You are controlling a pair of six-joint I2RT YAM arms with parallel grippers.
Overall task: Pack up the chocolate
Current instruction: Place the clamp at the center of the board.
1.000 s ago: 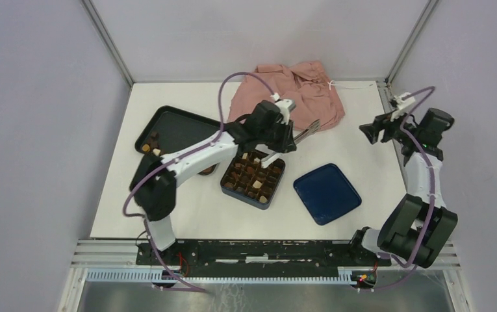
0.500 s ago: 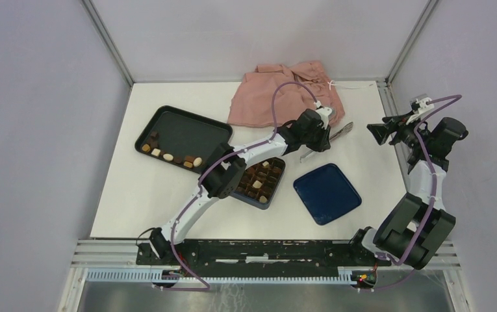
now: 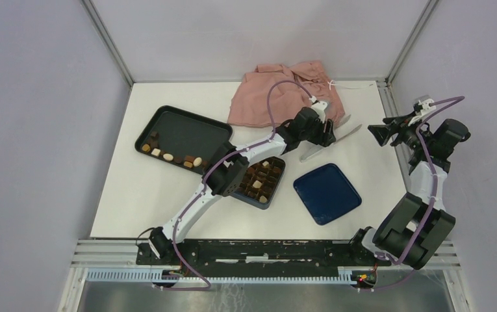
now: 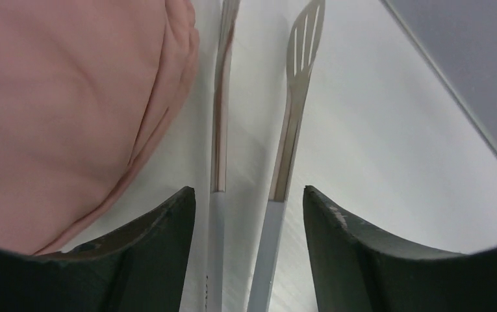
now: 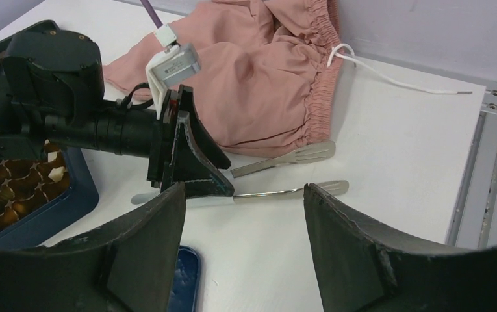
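Small brown, tan and cream chocolate pieces lie along the near edge of a black tray. More chocolate fills a dark blue gridded box, also seen at the left of the right wrist view. Metal tongs lie on the white table beside a pink cloth. My left gripper is open around the tongs, with a gap between each fingertip and the tong arm next to it. My right gripper hovers open and empty to the right of the tongs.
A crumpled pink cloth lies at the back, close beside the tongs' far arm. The blue box lid rests right of the box. The left arm stretches low over the box. A metal frame rail runs along the table's right edge.
The left arm swung right from above the box, carrying the tongs beside the cloth, then opened its jaws; the tong arms sprang apart. The right gripper drew back slightly rightward.
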